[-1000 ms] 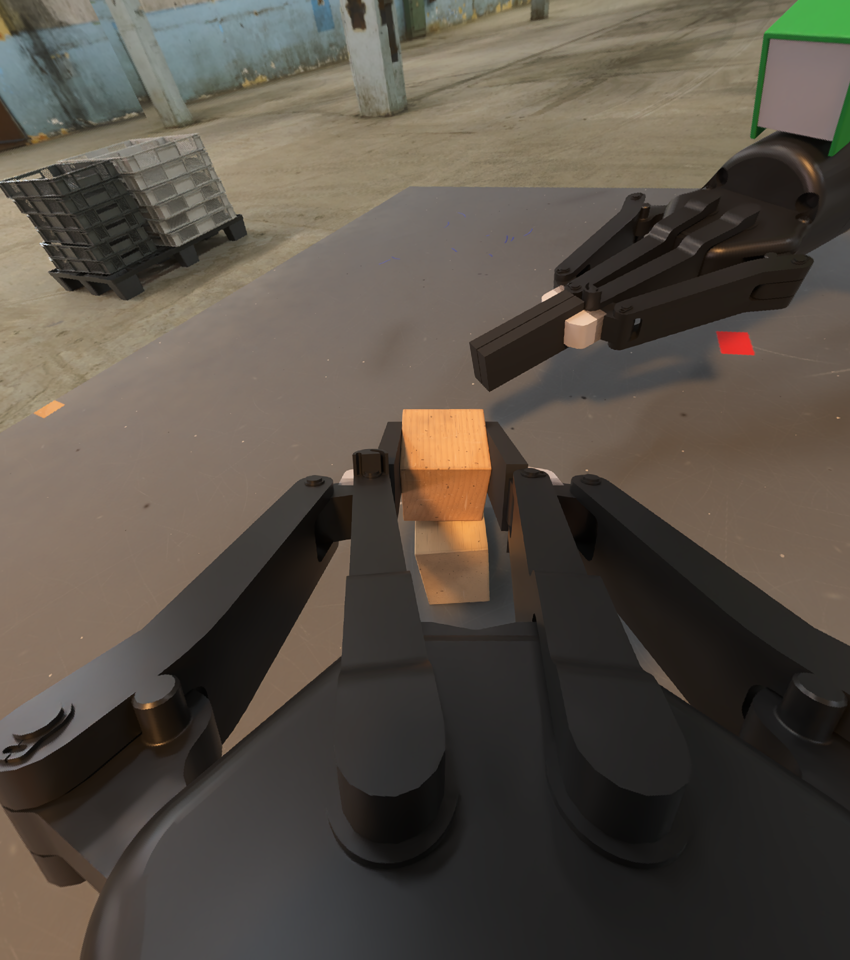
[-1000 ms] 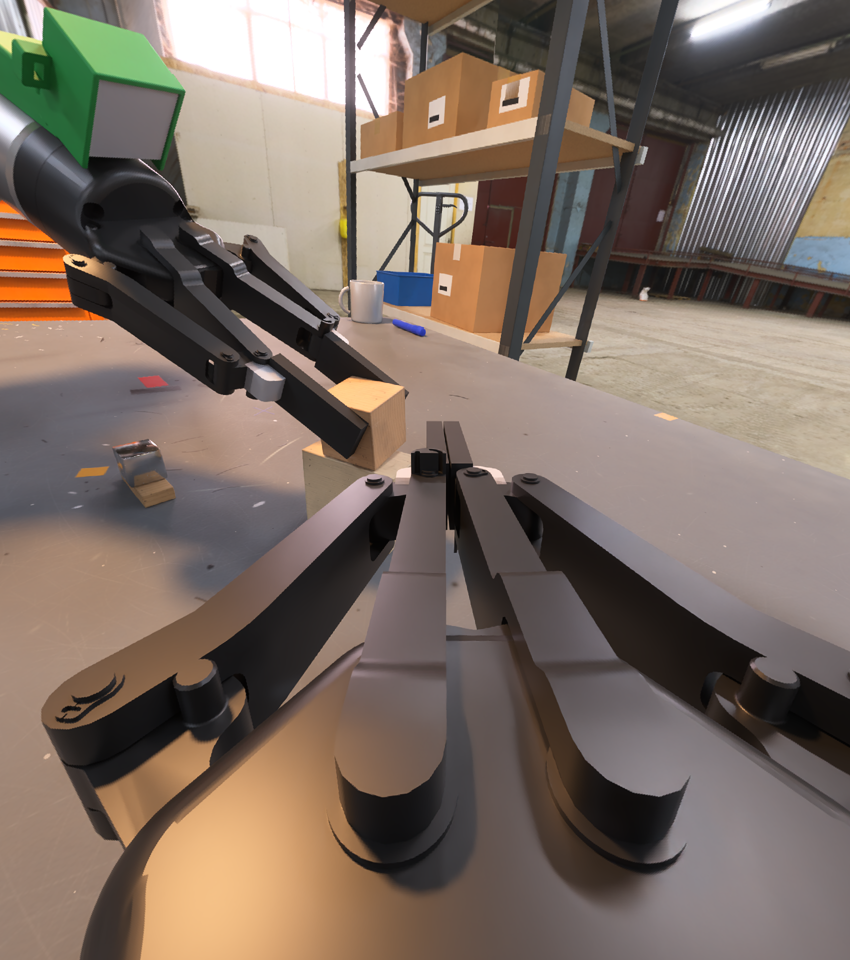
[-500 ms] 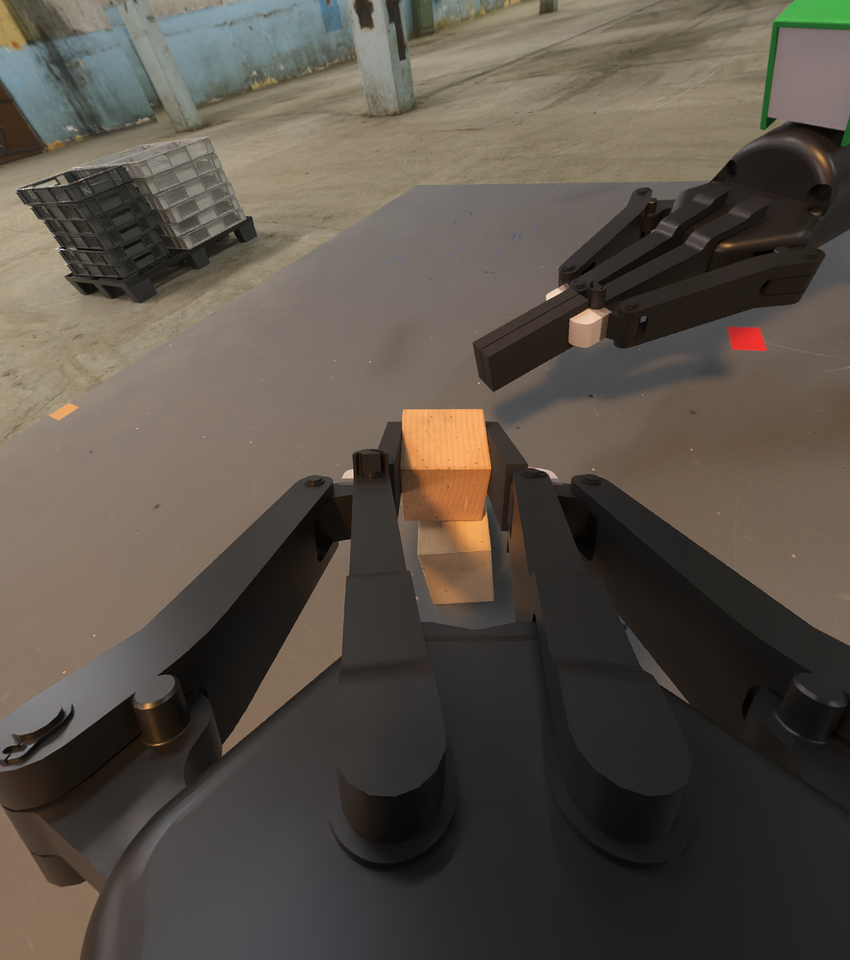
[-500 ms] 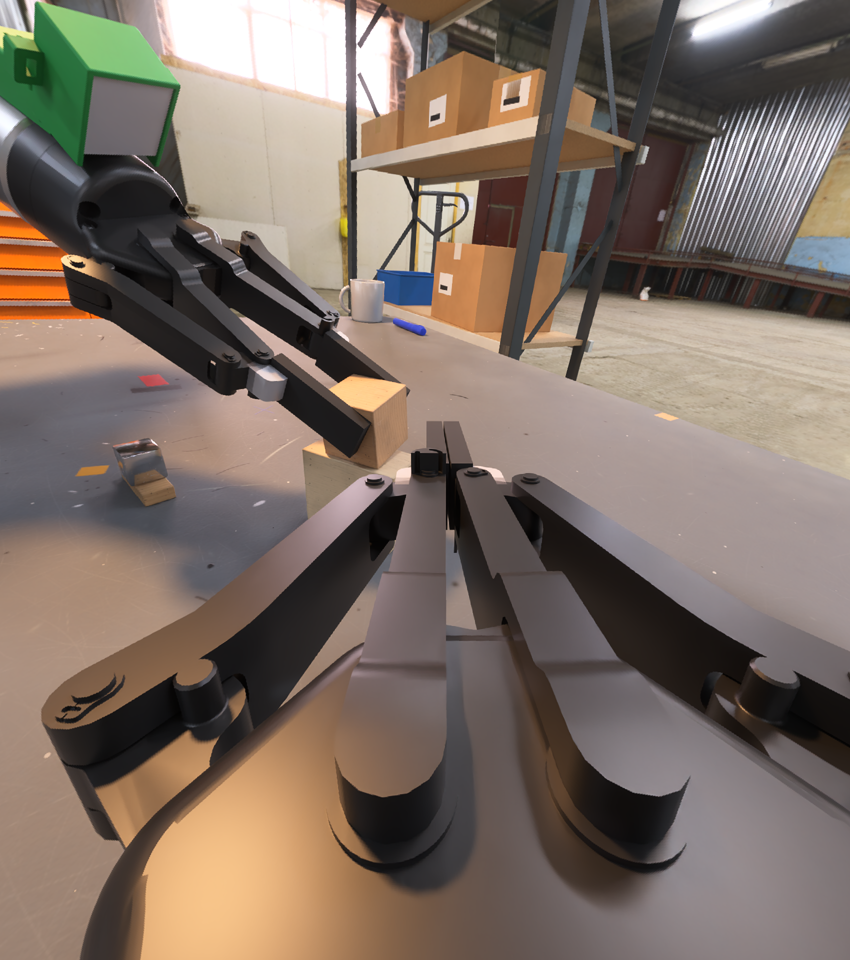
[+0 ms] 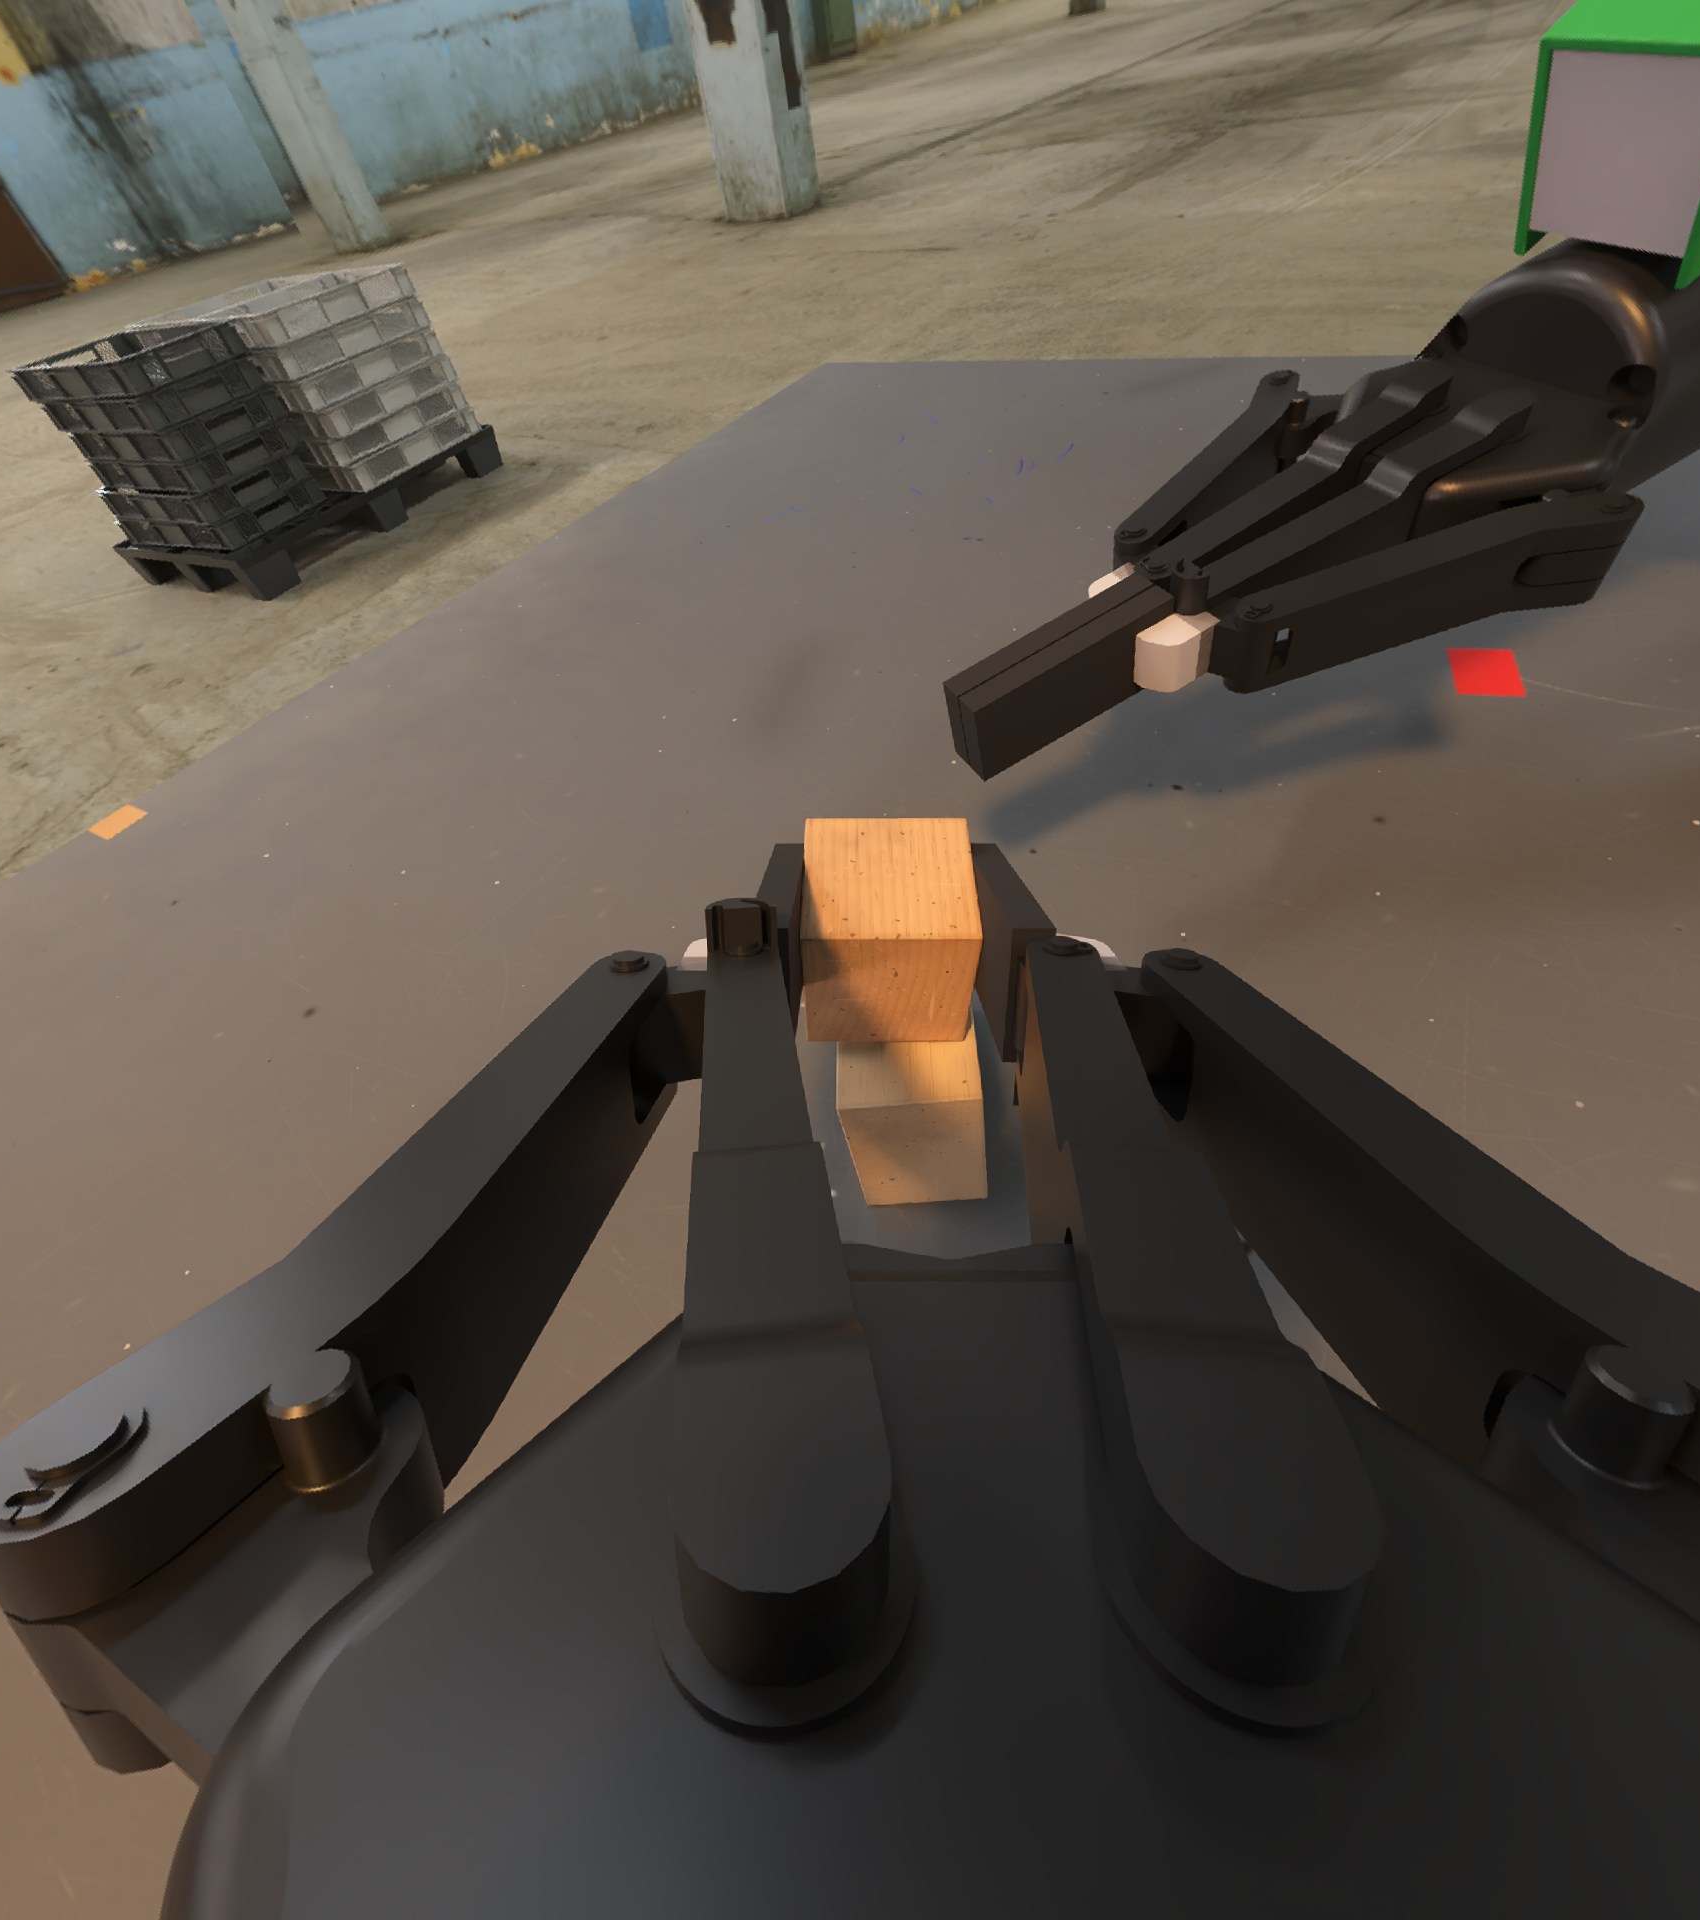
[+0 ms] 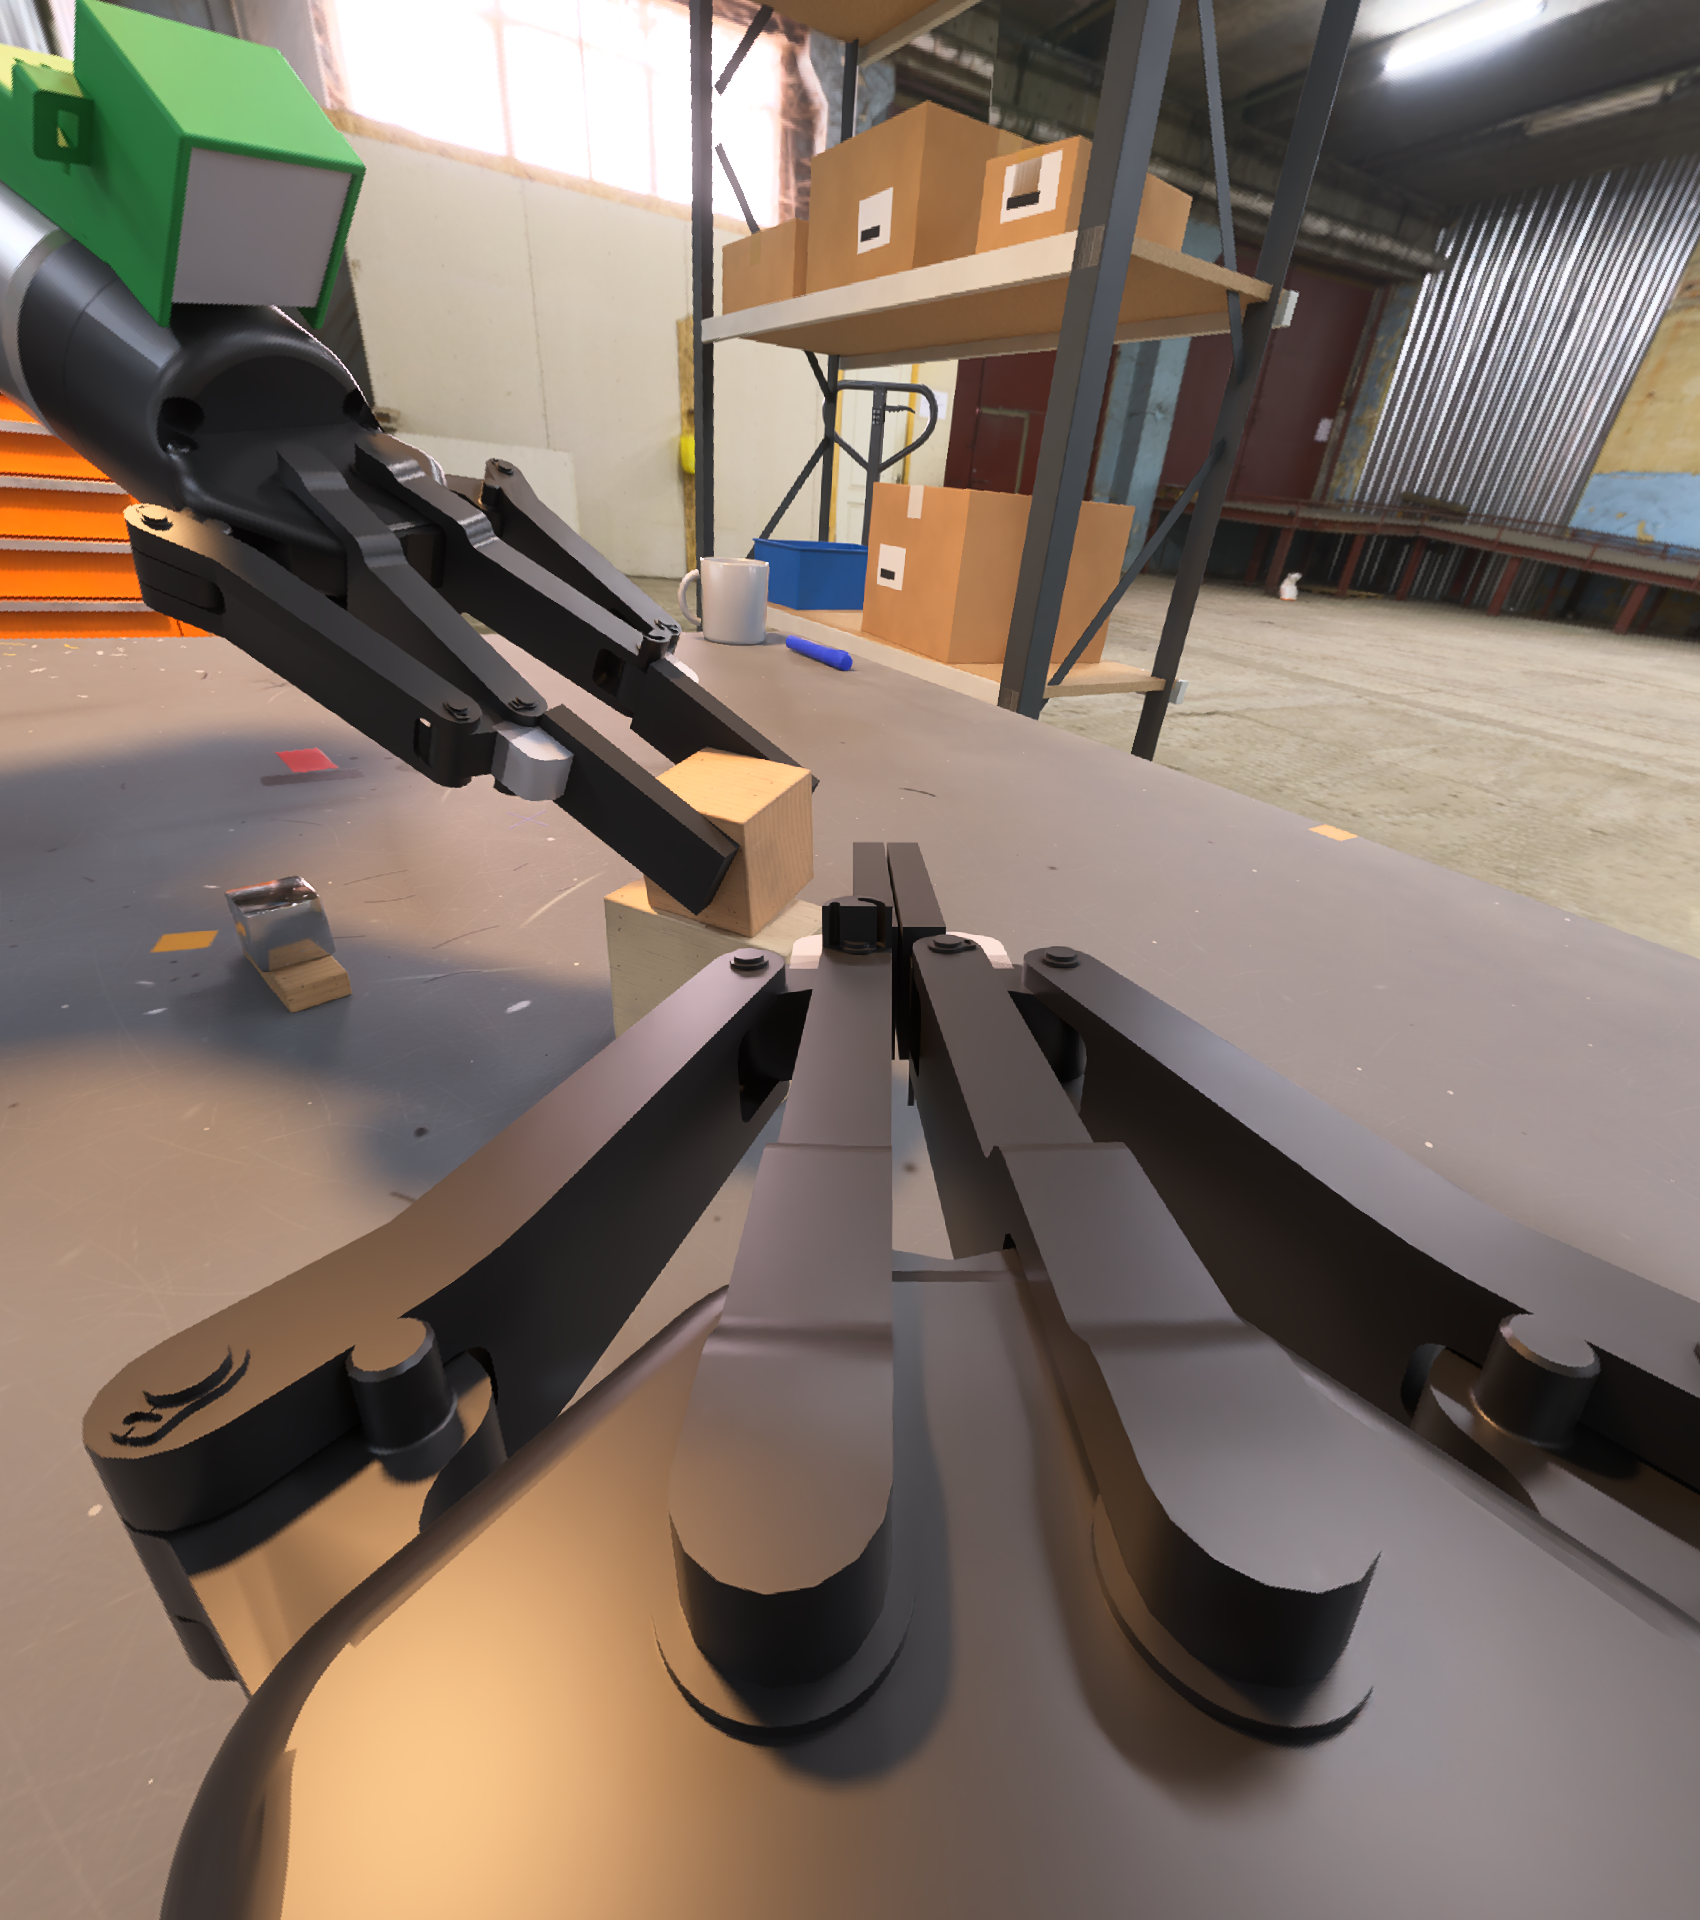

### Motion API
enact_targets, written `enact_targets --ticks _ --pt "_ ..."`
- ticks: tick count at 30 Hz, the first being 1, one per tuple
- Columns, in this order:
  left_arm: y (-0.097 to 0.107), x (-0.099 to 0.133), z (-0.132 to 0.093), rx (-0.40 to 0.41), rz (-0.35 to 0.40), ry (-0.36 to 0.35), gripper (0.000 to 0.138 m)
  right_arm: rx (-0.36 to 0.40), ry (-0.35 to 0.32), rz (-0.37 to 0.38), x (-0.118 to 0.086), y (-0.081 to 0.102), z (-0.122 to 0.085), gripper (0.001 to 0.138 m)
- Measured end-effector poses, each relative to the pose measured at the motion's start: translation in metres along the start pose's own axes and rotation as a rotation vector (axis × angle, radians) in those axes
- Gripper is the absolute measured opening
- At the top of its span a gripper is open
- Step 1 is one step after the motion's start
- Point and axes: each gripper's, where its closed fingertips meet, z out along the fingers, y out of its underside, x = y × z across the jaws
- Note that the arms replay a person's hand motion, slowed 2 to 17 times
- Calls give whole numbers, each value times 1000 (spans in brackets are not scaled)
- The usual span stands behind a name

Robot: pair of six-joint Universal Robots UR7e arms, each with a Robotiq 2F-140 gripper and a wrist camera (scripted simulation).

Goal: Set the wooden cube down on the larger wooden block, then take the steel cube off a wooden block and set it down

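Observation:
My left gripper (image 5: 890,894) is shut on the wooden cube (image 5: 887,935) and holds it tilted over the larger pale wooden block (image 5: 913,1132). In the right wrist view the cube (image 6: 758,831) sits at the block's (image 6: 654,961) top far corner, in the left gripper (image 6: 752,821). I cannot tell whether cube and block touch. My right gripper (image 6: 887,873) is shut and empty, just beside the block; it also shows in the left wrist view (image 5: 971,727). The steel cube (image 6: 277,914) rests on a small wooden block (image 6: 311,982) to the left.
A white mug (image 6: 734,597) and a blue marker (image 6: 818,652) lie near the table's far edge by a shelf rack (image 6: 1064,436) with cardboard boxes. A red patch (image 5: 1487,670) marks the table. Stacked crates (image 5: 254,416) stand on the floor beyond.
My left gripper has shifted slightly with the wooden cube, still over the pale block. My right gripper has not moved.

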Motion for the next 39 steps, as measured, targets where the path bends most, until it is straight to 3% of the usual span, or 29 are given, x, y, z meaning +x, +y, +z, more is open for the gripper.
enact_targets --ticks 21,27,33,39 --pt "1 0 -1 -8 1 0 40 0 -1 2 0 0 0 1" --pt "3 2 -4 -3 -5 8 48 0 -1 3 0 0 0 1" --pt "0 -4 -18 27 -5 -26 53 2 0 3 0 0 0 1" --pt "8 -13 -46 52 11 -59 56 5 0 4 0 0 -1 1"
